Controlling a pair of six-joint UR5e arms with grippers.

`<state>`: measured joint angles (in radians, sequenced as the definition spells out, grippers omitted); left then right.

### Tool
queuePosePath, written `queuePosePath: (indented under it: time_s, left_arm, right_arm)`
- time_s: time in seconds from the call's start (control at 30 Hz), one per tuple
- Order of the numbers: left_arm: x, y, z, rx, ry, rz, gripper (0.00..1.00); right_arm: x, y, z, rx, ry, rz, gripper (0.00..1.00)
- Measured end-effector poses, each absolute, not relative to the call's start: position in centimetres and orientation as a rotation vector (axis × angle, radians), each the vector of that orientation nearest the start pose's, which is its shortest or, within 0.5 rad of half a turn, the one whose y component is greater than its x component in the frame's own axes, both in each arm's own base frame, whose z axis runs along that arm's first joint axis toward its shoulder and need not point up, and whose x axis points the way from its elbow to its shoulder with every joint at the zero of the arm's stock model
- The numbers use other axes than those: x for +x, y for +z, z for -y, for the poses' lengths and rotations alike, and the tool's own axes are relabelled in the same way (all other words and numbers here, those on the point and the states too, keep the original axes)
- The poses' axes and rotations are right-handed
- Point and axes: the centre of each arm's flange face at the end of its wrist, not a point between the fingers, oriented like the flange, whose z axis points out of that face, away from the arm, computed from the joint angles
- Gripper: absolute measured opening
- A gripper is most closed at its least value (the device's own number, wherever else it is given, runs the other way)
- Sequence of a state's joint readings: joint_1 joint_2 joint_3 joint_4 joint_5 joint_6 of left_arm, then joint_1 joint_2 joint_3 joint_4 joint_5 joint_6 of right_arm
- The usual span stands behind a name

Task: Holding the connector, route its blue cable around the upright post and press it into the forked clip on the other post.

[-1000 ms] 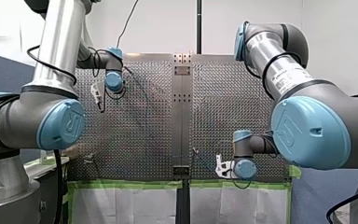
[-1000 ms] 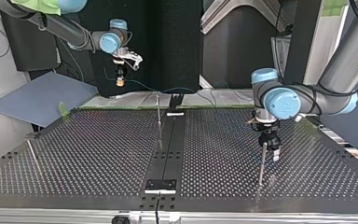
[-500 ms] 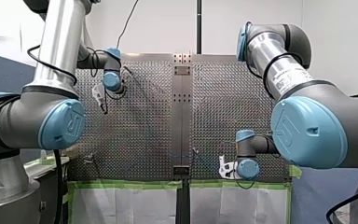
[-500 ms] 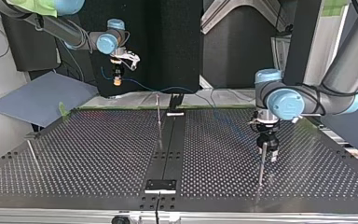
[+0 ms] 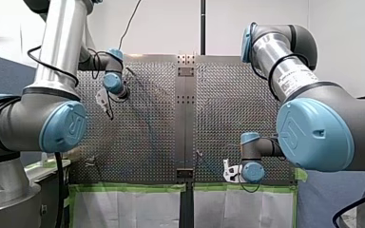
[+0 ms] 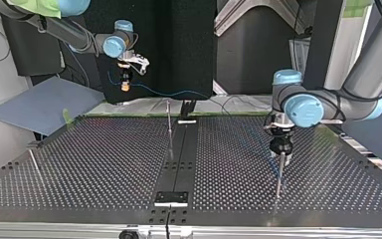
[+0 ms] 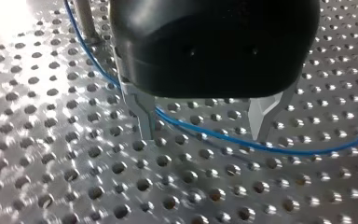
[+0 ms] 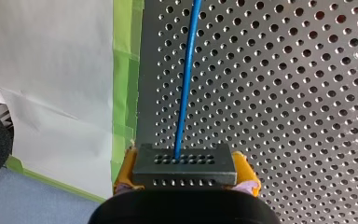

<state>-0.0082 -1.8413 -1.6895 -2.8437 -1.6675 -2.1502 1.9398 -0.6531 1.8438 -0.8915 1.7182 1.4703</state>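
Observation:
In the right wrist view my right gripper (image 8: 184,183) is shut on the black connector (image 8: 184,164), held between yellow pads. The blue cable (image 8: 186,79) runs out of the connector over the perforated table. In the top view this gripper (image 6: 124,85) hangs high at the back left. My left gripper (image 7: 203,128) is open, low over the table, and the blue cable (image 7: 214,136) crosses under its metal fingers (image 7: 142,116). An upright post (image 7: 85,21) stands just beside it. In the top view this gripper (image 6: 281,152) sits at the top of the post (image 6: 278,177).
A thin post (image 6: 169,124) stands at the table's middle strip and another post (image 6: 36,164) at the top view's left. Green tape (image 8: 123,74) edges the table. In the front view the big arm elbows (image 5: 313,133) hide part of the plate.
My left gripper has shifted a little toward the top view's left and back, ending over the post's top. My right gripper with the connector has barely moved.

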Motion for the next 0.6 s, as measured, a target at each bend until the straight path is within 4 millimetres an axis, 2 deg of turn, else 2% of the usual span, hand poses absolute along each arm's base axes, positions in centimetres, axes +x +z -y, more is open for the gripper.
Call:
queuePosePath:
  time_s: [0.17,0.37,0.6]
  left_arm:
    - [55.1,30.7,12.8,-0.608,-0.377,-1.585,1.00]
    - [52.7,30.9,12.2,-0.693,-0.372,-1.562,1.00]
    - [49.4,31.0,11.4,-0.729,-0.283,-1.584,1.00]
  right_arm:
    - [30.8,-6.8,46.9,1.666,1.097,1.153,0.00]
    - [30.8,-6.8,46.8,1.666,1.097,1.155,0.00]
    - [30.8,-6.8,46.9,1.667,1.096,1.155,0.00]
